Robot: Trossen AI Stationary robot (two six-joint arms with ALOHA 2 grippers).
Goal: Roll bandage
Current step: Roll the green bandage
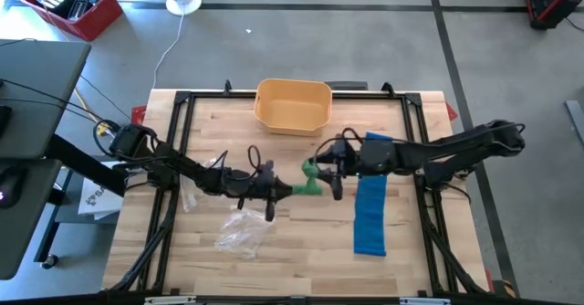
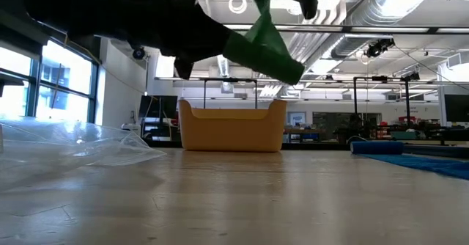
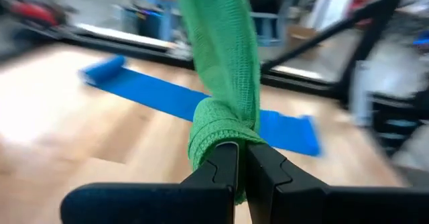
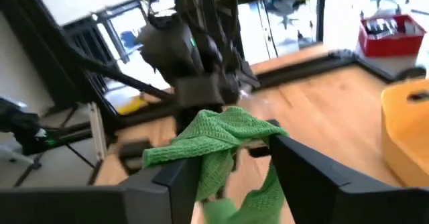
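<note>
yellow bin (image 1: 292, 105): open-topped, at the far edge of the table near its middle; in the low view (image 2: 232, 125) it stands upright, centre background.
clear plastic wrapper (image 1: 239, 233): crumpled on the wood toward the near left part of the table; a second clear piece (image 1: 189, 194) lies near the left rail.
table (image 1: 301, 264): pale wooden boards inside a black frame.
red crate (image 1: 73, 4): on the floor beyond the table's far left corner, holding dark items.
white round base (image 1: 183, 2): on the floor, a white cable trailing from it toward the table.
grey desk (image 1: 32, 86): just left of the table.
</note>
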